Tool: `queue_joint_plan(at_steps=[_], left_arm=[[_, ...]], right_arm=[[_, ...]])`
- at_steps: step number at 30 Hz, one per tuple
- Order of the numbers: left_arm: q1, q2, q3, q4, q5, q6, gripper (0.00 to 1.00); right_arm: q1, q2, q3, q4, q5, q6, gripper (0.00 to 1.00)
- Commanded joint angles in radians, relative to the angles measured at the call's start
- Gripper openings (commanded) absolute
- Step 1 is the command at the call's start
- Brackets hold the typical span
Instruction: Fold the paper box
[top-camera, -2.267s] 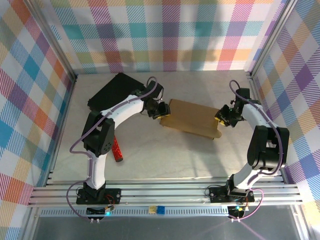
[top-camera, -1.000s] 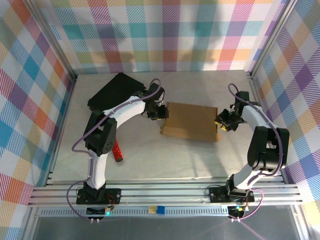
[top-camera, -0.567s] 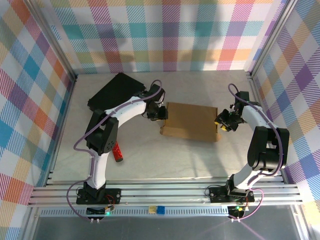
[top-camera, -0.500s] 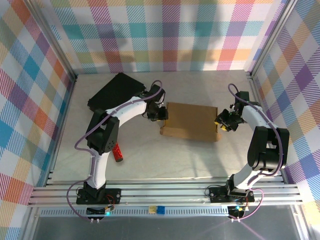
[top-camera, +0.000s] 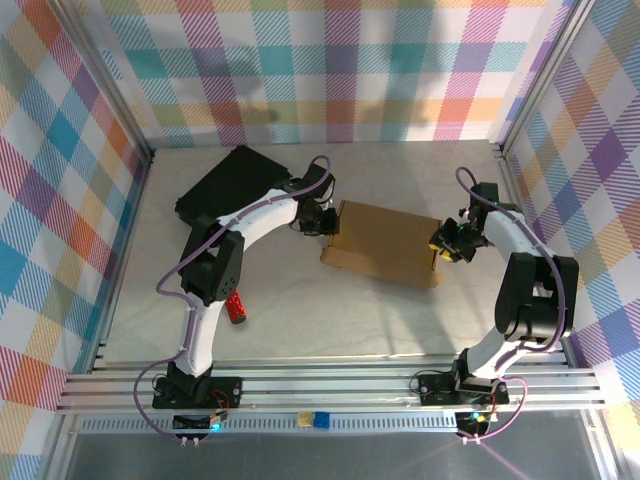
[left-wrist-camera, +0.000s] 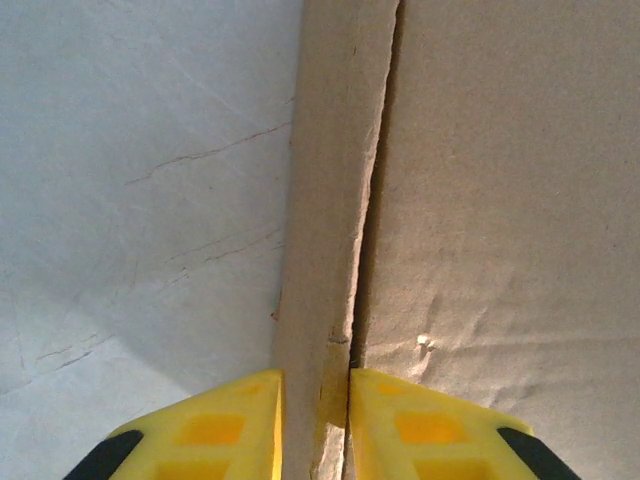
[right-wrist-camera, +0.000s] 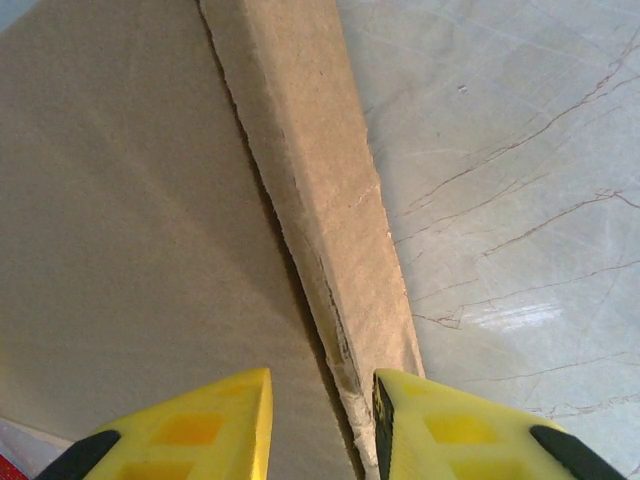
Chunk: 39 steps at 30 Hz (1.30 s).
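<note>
**Q:** Where is the paper box located?

**A:** The paper box (top-camera: 385, 243) is seen as a shallow brown form lying on the table (top-camera: 300, 320), near its middle and between the two arms. A black case (top-camera: 225, 182) is seen behind it, to the left.

**Q:** How are the jaws set?

**A:** The left gripper (left-wrist-camera: 315, 385) is applied at the box's left end. Its jaws are narrow, and the side wall is pinched between the yellow fingers (left-wrist-camera: 230, 430). The right gripper (right-wrist-camera: 322, 385) is placed at the right end. Its jaws are narrow and astride the side wall, and a slit is seen beside the inner finger, so no full pinch is shown.
</note>
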Motion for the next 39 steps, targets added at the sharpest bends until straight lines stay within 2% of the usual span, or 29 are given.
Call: queue_joint_plan(at_steps=[1,4,10,16,19,23,27,31,35,39], left_arm=[[-0.014,0.068,-0.010,-0.114,-0.102,0.039,0.23],[-0.018,0.056,-0.029,-0.102,-0.117,0.042,0.13],[-0.023,0.032,-0.017,-0.099,-0.121,0.051,0.01],[-0.018,-0.006,0.021,-0.138,-0.107,0.020,0.00],[-0.003,-0.006,0.066,-0.214,-0.033,-0.036,0.00],[0.019,-0.017,0.083,-0.305,0.078,-0.095,0.00],[0.042,-0.033,0.069,-0.366,0.188,-0.148,0.00],[0.063,-0.062,0.046,-0.378,0.248,-0.207,0.00],[0.075,-0.062,0.059,-0.392,0.282,-0.226,0.00],[0.085,-0.056,0.048,-0.369,0.346,-0.275,0.00]], right_arm=[[0.008,-0.012,0.011,-0.015,-0.021,-0.005,0.33],[0.008,-0.011,0.012,-0.013,-0.022,-0.006,0.33],[0.008,-0.006,0.019,-0.013,-0.021,-0.003,0.32],[0.008,-0.044,0.044,-0.041,0.018,0.038,0.32],[0.007,-0.099,0.050,-0.072,0.054,0.119,0.40],[0.006,-0.189,0.049,-0.109,0.037,0.249,0.52],[0.007,-0.276,0.040,-0.122,-0.042,0.384,0.62],[0.010,-0.330,0.002,-0.149,-0.126,0.483,0.70],[0.029,-0.402,-0.135,-0.063,-0.230,0.560,0.78],[0.051,-0.449,-0.261,0.065,-0.280,0.597,0.84]])
